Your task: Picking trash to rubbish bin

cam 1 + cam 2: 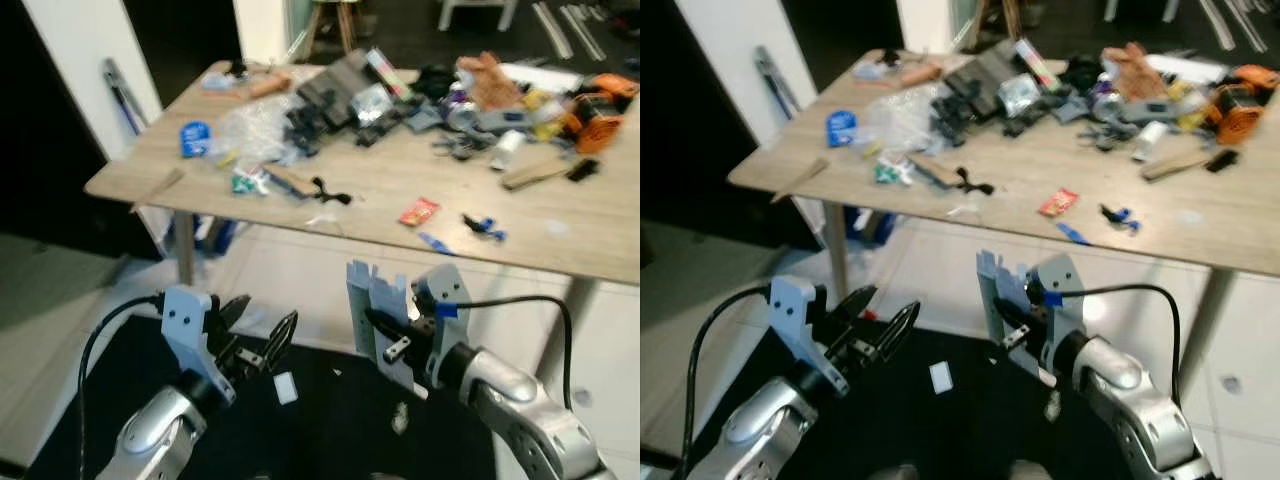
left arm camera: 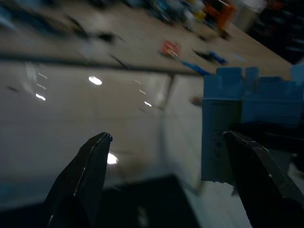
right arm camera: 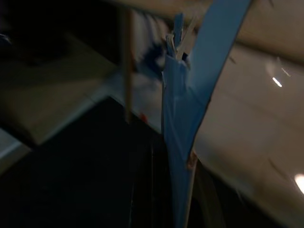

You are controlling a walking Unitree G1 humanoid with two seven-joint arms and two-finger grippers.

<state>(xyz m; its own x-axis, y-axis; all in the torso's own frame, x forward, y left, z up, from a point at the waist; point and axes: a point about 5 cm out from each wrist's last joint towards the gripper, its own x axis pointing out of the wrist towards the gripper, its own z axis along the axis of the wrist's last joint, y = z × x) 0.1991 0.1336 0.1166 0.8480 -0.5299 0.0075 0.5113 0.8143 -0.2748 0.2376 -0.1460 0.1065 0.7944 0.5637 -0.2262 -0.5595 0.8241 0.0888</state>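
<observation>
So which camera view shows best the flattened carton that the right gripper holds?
The left eye view: the flattened carton stands upright in the right gripper. The left wrist view shows it sideways, the right wrist view shows its edge.

The table (image 1: 300,215) runs off the right edge of the head views, and the clutter (image 1: 480,95) along its far edge is too blurred to name piece by piece. One of the right gripper's (image 1: 395,335) fingertips shows in front of the flattened carton (image 1: 368,310). In the right wrist view the carton (image 3: 183,123) is smeared and cut off at the top and bottom.
</observation>
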